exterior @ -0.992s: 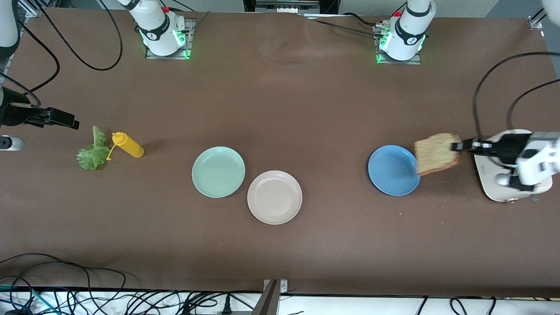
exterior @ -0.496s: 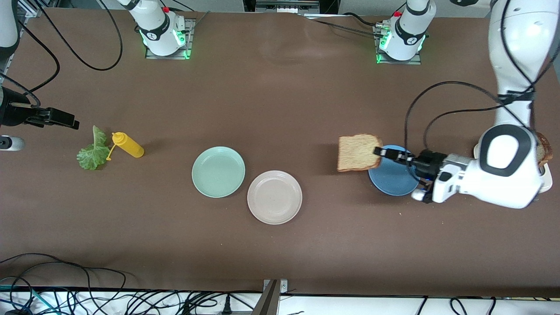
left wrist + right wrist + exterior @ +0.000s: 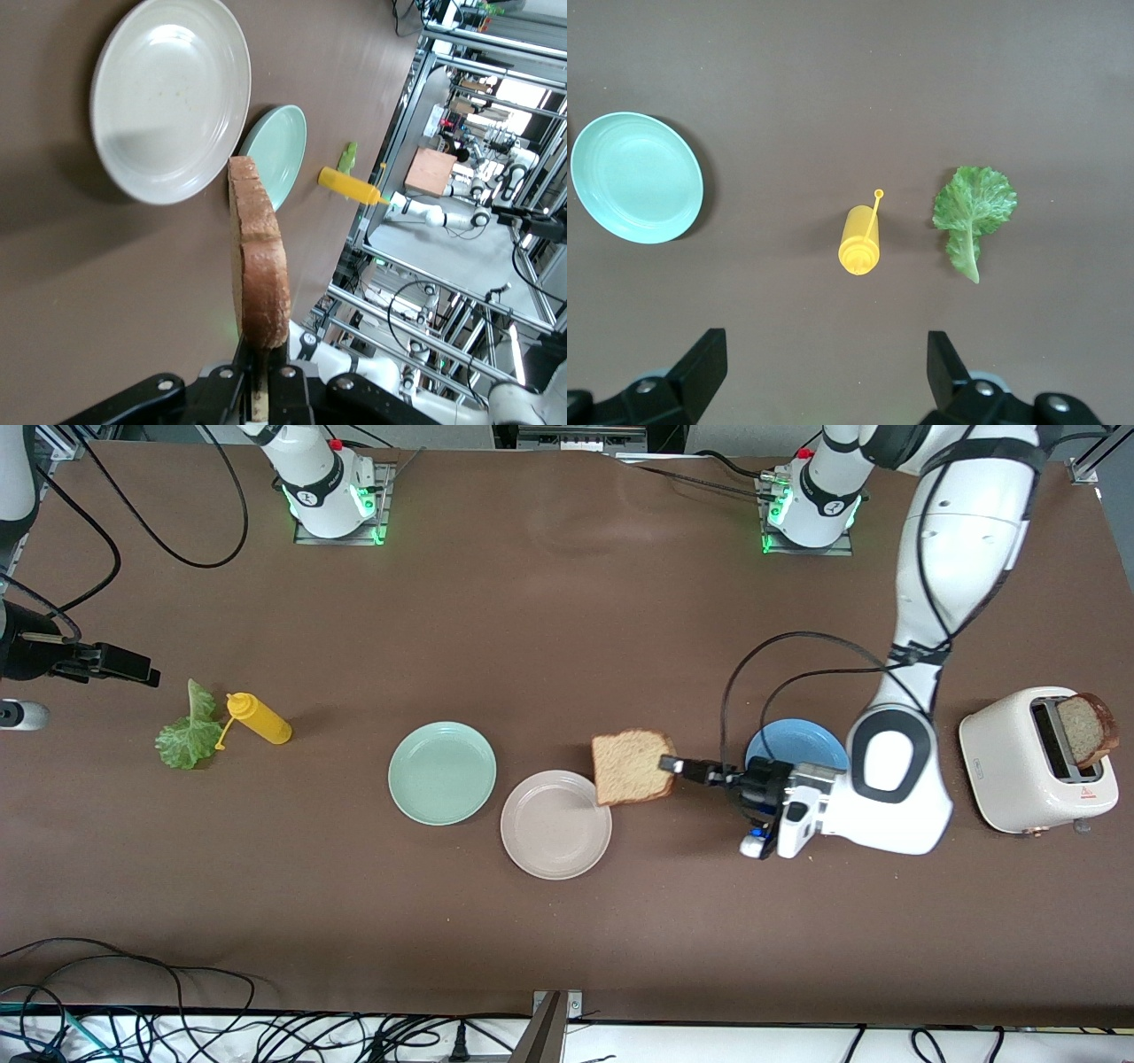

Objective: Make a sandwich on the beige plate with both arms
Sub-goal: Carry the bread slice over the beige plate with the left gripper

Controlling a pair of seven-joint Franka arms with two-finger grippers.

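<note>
The counter [image 3: 567, 629] carries the beige plate [image 3: 555, 825], bare, just beside the mint-green plate [image 3: 442, 772]. My left hand [image 3: 671, 764] is clamped on a bread slice [image 3: 631, 766], held on edge over the beige plate's rim. My right hand [image 3: 824, 372] waits spread wide above the mustard bottle [image 3: 859, 241] and lettuce leaf [image 3: 972, 212].

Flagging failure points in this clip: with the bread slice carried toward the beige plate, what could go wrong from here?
The left pincer pinches the bread slice by one edge only, so it may sag or tear. The slice hangs over the rim of the beige plate, not its middle; released now, it could land half off, on the side away from the mint-green plate.
</note>
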